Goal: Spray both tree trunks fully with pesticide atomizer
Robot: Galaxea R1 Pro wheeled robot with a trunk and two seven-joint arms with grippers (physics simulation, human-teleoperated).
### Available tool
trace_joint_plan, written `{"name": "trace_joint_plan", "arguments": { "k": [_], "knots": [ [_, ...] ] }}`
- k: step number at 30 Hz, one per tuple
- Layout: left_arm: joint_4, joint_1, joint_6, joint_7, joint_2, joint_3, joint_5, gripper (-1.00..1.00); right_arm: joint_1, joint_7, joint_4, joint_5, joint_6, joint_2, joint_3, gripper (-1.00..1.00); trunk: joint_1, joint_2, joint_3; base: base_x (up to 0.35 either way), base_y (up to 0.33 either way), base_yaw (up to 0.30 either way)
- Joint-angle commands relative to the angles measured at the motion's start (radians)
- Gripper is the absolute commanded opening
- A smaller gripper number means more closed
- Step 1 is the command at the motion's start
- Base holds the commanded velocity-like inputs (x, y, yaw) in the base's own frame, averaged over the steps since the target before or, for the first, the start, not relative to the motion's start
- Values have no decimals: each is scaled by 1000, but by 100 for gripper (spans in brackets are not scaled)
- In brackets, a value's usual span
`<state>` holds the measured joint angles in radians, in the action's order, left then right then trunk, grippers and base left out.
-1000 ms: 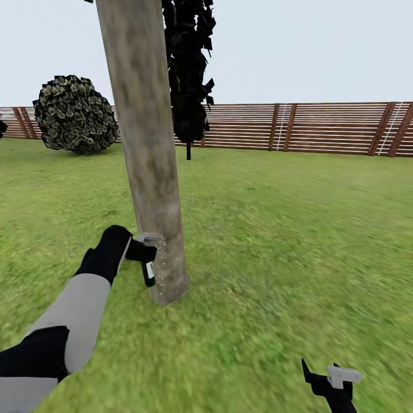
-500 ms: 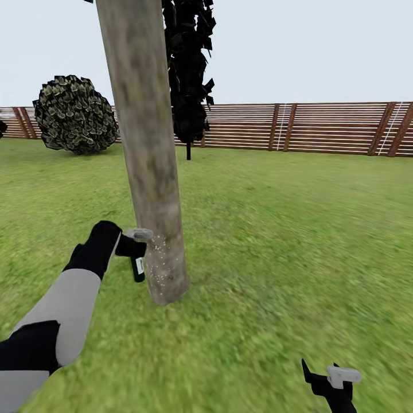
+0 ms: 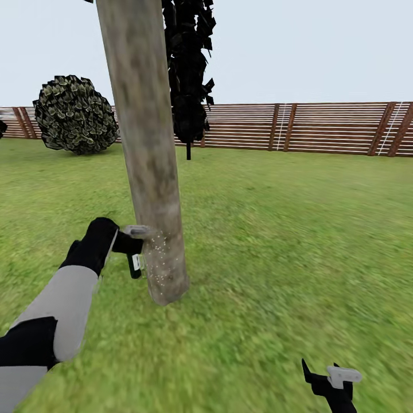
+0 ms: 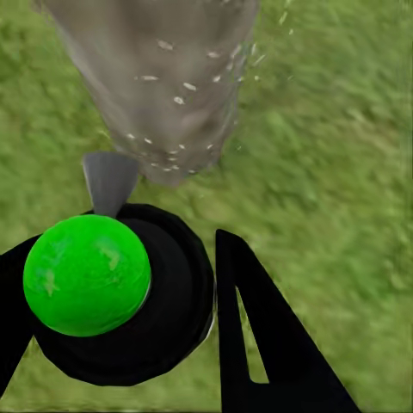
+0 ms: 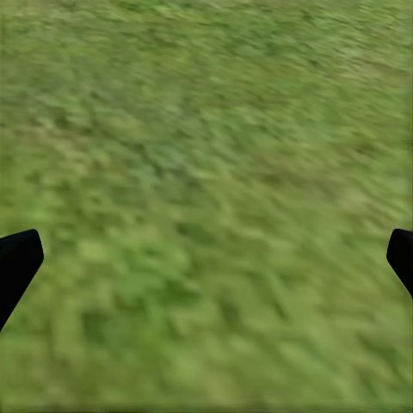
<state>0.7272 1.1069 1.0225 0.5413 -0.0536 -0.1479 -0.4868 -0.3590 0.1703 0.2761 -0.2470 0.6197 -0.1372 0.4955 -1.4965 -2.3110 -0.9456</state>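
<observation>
A thick grey-brown tree trunk (image 3: 150, 172) rises from the grass just ahead of me, left of centre. My left gripper (image 3: 136, 244) is beside its lower part, shut on the dark pesticide atomizer (image 3: 135, 265), which hangs below the fingers. White specks of pesticide (image 3: 158, 257) dot the trunk's base. In the left wrist view the atomizer's bright green round top (image 4: 86, 275) sits between the black fingers (image 4: 258, 344), facing the speckled trunk (image 4: 163, 77). My right gripper (image 3: 332, 380) hovers low at the right over grass, open and holding nothing.
Lawn (image 3: 287, 241) spreads all around. A dark blocky leaf crown (image 3: 189, 74) stands behind the trunk. A round bush (image 3: 74, 115) sits far left. A brown slat fence (image 3: 321, 127) closes the back.
My left gripper has carried the atomizer a little to the left and slightly up, away from the trunk. The right arm has stayed still.
</observation>
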Motion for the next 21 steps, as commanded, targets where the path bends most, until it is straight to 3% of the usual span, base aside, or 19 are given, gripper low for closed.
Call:
{"name": "trace_joint_plan", "arguments": {
  "k": [1,4,6,8,10,12,16,21],
  "knots": [
    [-1,0,2,0,-13,0,10,-100,0,0,0,0,0,0,0,100,0,0,0,0,0,0],
    [-2,-1,2,0,-20,-1,11,-100,0,0,0,0,0,0,0,100,0,0,0,0,0,0],
    [-3,-2,2,0,-8,1,11,-100,0,0,0,0,0,0,0,100,0,0,0,0,0,0],
    [-3,-1,2,0,15,2,12,-100,0,0,0,0,0,1,0,100,0,0,0,0,0,0],
    [0,-5,2,0,67,4,10,-100,0,0,0,0,0,0,0,100,0,0,0,0,0,0],
    [-2,-8,2,0,72,5,10,-100,0,0,0,0,0,0,0,100,0,0,0,0,0,0],
    [-1,-15,2,0,48,0,10,-100,0,0,0,0,0,0,0,100,0,0,0,0,0,0],
    [-6,-24,0,0,-25,4,10,-100,0,0,0,0,0,-1,0,100,0,0,0,0,0,0]
  ]
}}
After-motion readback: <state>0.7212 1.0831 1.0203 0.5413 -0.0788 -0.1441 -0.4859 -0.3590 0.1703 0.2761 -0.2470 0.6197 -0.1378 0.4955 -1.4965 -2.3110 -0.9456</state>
